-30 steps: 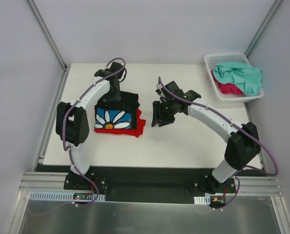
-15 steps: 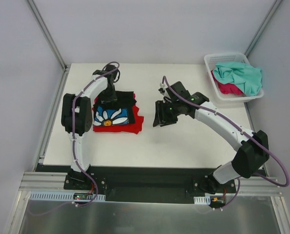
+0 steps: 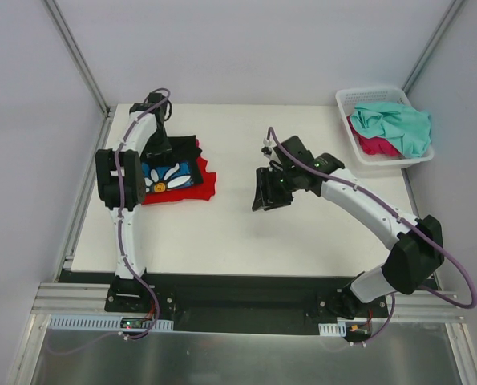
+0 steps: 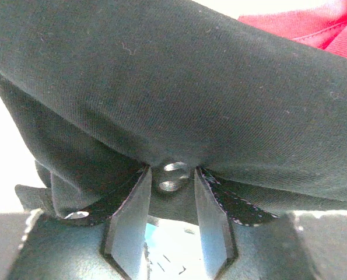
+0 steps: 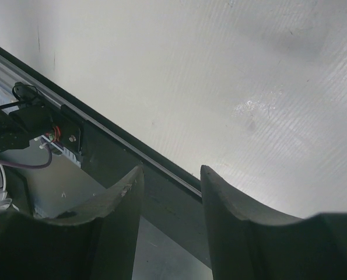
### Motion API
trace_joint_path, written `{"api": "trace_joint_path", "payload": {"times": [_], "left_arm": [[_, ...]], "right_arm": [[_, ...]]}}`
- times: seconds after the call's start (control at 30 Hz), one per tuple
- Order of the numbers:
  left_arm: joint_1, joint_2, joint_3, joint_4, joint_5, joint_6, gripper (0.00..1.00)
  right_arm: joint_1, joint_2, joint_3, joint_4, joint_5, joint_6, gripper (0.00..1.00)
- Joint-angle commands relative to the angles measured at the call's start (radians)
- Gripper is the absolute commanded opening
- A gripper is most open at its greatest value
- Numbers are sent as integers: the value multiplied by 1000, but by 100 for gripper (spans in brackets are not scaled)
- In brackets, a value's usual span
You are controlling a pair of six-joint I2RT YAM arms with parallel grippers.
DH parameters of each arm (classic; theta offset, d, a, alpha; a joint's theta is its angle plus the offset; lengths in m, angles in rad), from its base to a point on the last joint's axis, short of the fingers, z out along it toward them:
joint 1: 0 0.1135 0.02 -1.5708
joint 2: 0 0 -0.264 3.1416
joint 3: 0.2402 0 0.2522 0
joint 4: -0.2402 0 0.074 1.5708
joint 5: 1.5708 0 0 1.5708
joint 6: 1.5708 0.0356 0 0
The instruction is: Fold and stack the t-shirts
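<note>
A folded black t-shirt (image 3: pixel 174 172) with a white daisy on a blue print lies on a red t-shirt (image 3: pixel 204 188) at the table's far left. My left gripper (image 3: pixel 160 149) is at the black shirt's far edge, part open on a fold of its cloth. In the left wrist view black cloth (image 4: pixel 179 93) fills the frame and bunches between the tips of my left gripper (image 4: pixel 172 172), with red cloth (image 4: pixel 313 26) at the top right. My right gripper (image 3: pixel 264 197) hangs open and empty above the table's middle; in its own view the right gripper (image 5: pixel 170 169) has nothing between its fingers.
A white lattice basket (image 3: pixel 344 101) stands at the far right corner, holding a teal t-shirt (image 3: pixel 397 124) over a magenta one (image 3: pixel 374 146). The table's dark front rail (image 5: pixel 121 157) crosses the right wrist view. Grey walls close in both sides.
My left gripper has pulled the black and red shirts to the left and slightly farther away. The right gripper has barely moved.
</note>
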Motion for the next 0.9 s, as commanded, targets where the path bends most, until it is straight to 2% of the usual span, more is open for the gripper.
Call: {"api": "trace_joint_path", "payload": {"times": [0.0,0.17,0.3,0.43,0.53,0.67,0.73,0.87], "left_arm": [[50,82,52,-8,-78,51,37],[52,21,118,-9,-104,71,38],[49,-59,198,-83,-63,54,42],[-18,-233,204,-129,-95,34,43],[-86,-358,91,-150,-103,-10,45],[-181,-497,-218,-138,-107,-99,46],[-242,-585,-309,-129,-121,-171,46],[-295,-712,-547,-95,-127,-260,47]], "right_arm": [[4,-32,-25,-16,-18,-10,47],[5,-31,-40,-8,-35,-10,47],[5,-60,-52,-10,-30,-8,47],[11,-69,-55,-8,-30,-4,47],[19,-77,-69,7,-35,4,47],[30,-74,-80,19,-38,7,47],[33,-74,-84,26,-36,9,47],[44,-87,-98,35,-39,19,47]]}}
